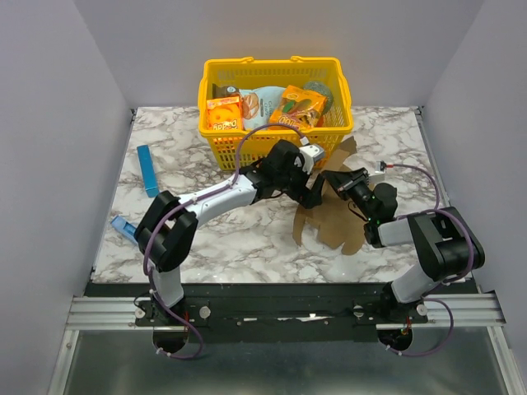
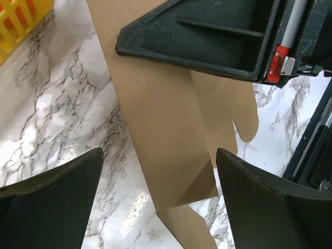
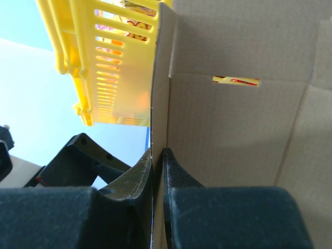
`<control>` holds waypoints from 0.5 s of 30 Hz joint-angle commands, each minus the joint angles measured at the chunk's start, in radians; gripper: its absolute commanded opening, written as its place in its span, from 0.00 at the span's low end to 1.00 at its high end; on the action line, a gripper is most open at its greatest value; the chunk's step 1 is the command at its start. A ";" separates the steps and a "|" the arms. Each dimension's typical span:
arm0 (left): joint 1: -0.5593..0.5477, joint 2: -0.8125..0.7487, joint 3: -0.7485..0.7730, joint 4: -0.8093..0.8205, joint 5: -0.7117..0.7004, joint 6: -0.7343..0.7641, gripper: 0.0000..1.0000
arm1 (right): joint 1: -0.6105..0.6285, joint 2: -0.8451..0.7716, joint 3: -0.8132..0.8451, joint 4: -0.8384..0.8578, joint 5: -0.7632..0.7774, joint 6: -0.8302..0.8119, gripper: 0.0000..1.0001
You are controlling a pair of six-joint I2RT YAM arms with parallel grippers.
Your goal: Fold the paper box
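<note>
Two robot arms are seen reaching over one marbled worktop [image 1: 214,247]. One paper box [image 1: 325,224], a flat brown notched sheet with flaps, is placed right of centre on the worktop, just in front of one yellow basket [image 1: 272,62]. The right gripper [image 1: 331,178] is clenched on one panel edge of the paper box [image 3: 233,129], with one finger pressed to each side of the cardboard. The left gripper [image 1: 311,191] is spread wide and released above the sheet [image 2: 166,135], grasping nothing. Two orange snack boxes are counted in the basket among other packets: the left snack box [image 1: 223,113] and the right snack box [image 1: 298,107]. One slim blue box [image 1: 148,170] is laid well apart at the left
</note>
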 commanded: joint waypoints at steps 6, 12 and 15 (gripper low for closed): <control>0.001 0.065 0.057 0.018 0.021 -0.031 0.99 | -0.005 0.008 0.022 -0.017 -0.009 -0.025 0.20; -0.001 0.104 0.101 -0.033 0.004 0.021 0.99 | -0.005 0.005 0.020 -0.030 -0.012 -0.029 0.27; -0.002 0.107 0.107 -0.059 -0.016 0.050 0.94 | -0.004 0.001 0.013 -0.039 -0.014 -0.037 0.39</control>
